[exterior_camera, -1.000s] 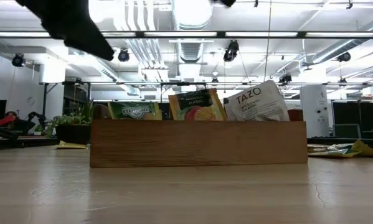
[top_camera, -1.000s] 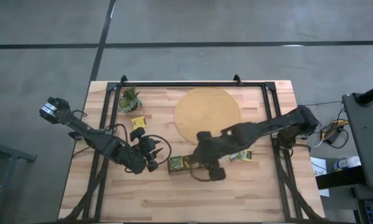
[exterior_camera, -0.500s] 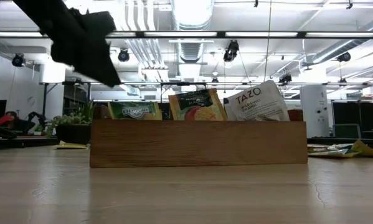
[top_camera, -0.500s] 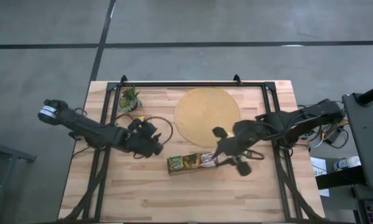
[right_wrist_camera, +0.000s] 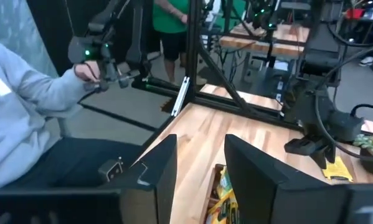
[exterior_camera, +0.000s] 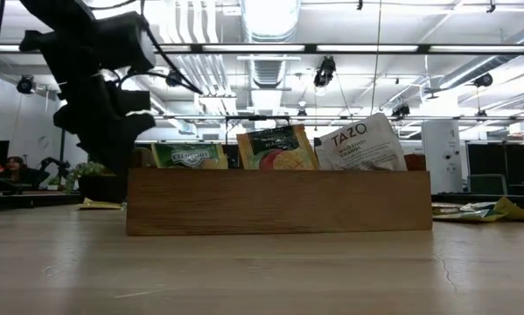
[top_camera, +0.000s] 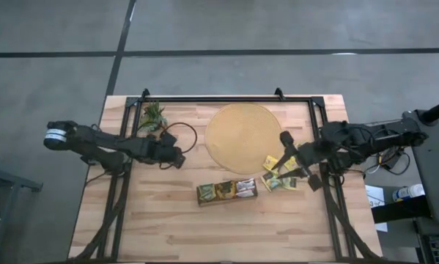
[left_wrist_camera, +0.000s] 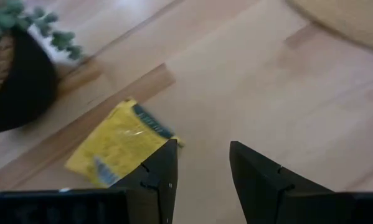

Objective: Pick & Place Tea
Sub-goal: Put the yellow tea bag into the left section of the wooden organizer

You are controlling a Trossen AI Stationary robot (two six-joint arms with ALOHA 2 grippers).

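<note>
A yellow tea sachet [left_wrist_camera: 114, 152] lies flat on the table by the potted plant [left_wrist_camera: 12, 81]. My left gripper [left_wrist_camera: 202, 168] hangs open just above the table, slanting down, with the sachet beside one finger and nothing in the gap. In the high view it [top_camera: 176, 158] is left of the round mat [top_camera: 243, 137]. The brown tray [top_camera: 227, 191] holds sachets standing on edge [exterior_camera: 276, 147]. More yellow sachets [top_camera: 278, 174] lie right of the tray. My right gripper [top_camera: 286, 163] is open, raised above them and pointing nearly level.
A black frame rail [top_camera: 226, 99] runs along the table's far edge and down both sides. Bare wood lies between the tray and the near edge. Beyond the table's left side, a person in a grey sleeve [right_wrist_camera: 24, 93] shows in the right wrist view.
My left gripper has swung from beside the tray's left end toward the far edge and the plant, sinking and rolling as it went. My right gripper has drawn back from over the tray toward the table's right edge, rising and tipping up from pointing down to nearly level.
</note>
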